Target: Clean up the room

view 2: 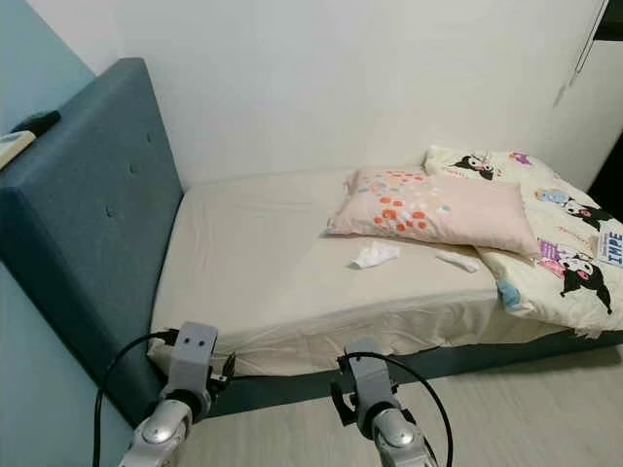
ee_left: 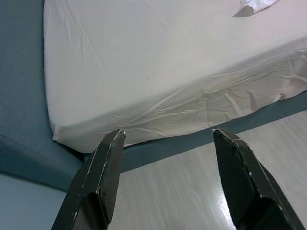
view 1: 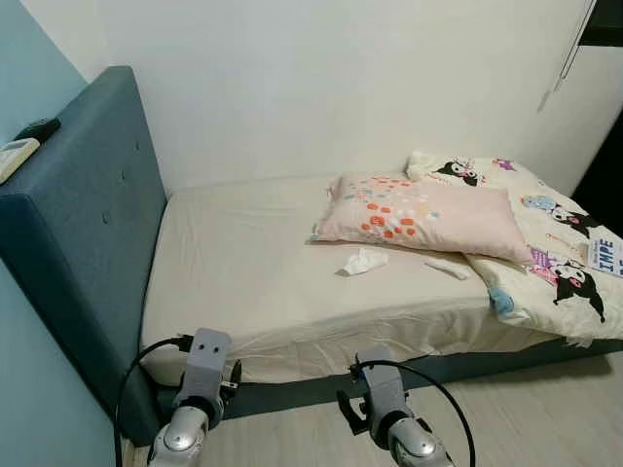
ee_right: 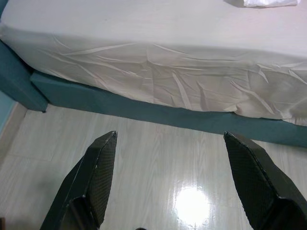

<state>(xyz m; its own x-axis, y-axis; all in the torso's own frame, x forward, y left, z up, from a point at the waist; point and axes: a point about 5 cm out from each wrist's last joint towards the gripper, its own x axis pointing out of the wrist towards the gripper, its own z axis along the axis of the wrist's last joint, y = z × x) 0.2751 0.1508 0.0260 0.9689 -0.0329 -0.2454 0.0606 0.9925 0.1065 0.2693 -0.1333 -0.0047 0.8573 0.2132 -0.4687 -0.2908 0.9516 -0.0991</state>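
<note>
A bed with a cream sheet (view 1: 243, 263) stands before me. On it lie a crumpled white tissue (view 1: 363, 261) and a small white wad (view 1: 446, 269), both just in front of a pink patterned pillow (view 1: 423, 216). A cartoon-print blanket (view 1: 560, 258) is bunched at the right end. My left gripper (ee_left: 168, 139) is open, held low over the floor near the bed's front corner. My right gripper (ee_right: 170, 141) is open too, above the wooden floor in front of the bed's side. Both arms (view 1: 200, 389) are low in front of me, short of the mattress.
A teal padded headboard (view 1: 88, 224) rises at the left, with a remote (view 1: 37, 127) and a white device (view 1: 15, 156) on its top. A teal bed base (ee_right: 144, 108) runs along the pale wooden floor (ee_right: 158, 163). White walls are behind; a paper label (view 1: 605, 258) lies on the blanket.
</note>
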